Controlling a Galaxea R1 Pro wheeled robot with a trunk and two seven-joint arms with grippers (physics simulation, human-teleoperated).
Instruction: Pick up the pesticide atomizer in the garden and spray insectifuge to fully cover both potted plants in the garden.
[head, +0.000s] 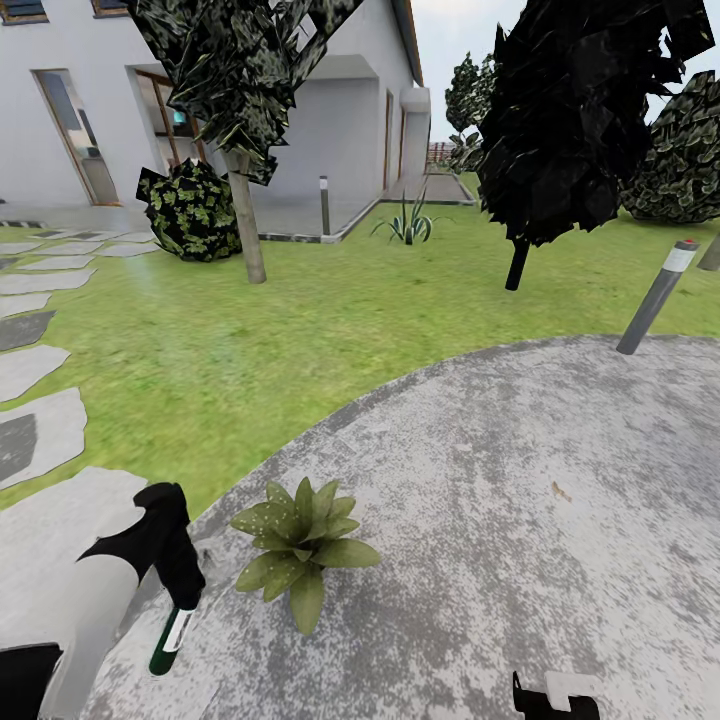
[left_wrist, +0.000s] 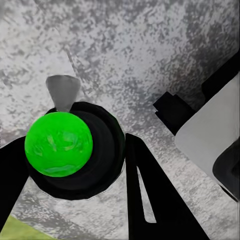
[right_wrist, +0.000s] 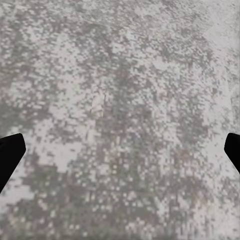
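Observation:
The pesticide atomizer (head: 172, 635), a slim dark green bottle with a white label band, hangs tilted above the edge of the grey stone patio (head: 520, 480). My left gripper (head: 186, 592) is shut on its upper end. In the left wrist view the bottle's bright green round end (left_wrist: 58, 144) sits between my black fingers (left_wrist: 150, 195). One potted plant (head: 300, 545), a low speckled rosette, stands on the patio just right of the bottle, apart from it. The other plant is out of view. My right gripper (right_wrist: 120, 150) hangs open over bare patio, also seen low in the head view (head: 555, 698).
Green lawn (head: 300, 330) lies beyond the patio, with stepping stones (head: 40, 430) on the left. A grey bollard light (head: 655, 297) stands at the patio's far right edge. Two trees (head: 247, 230) (head: 517, 265), a round bush (head: 190, 210) and the white house (head: 330, 120) lie farther off.

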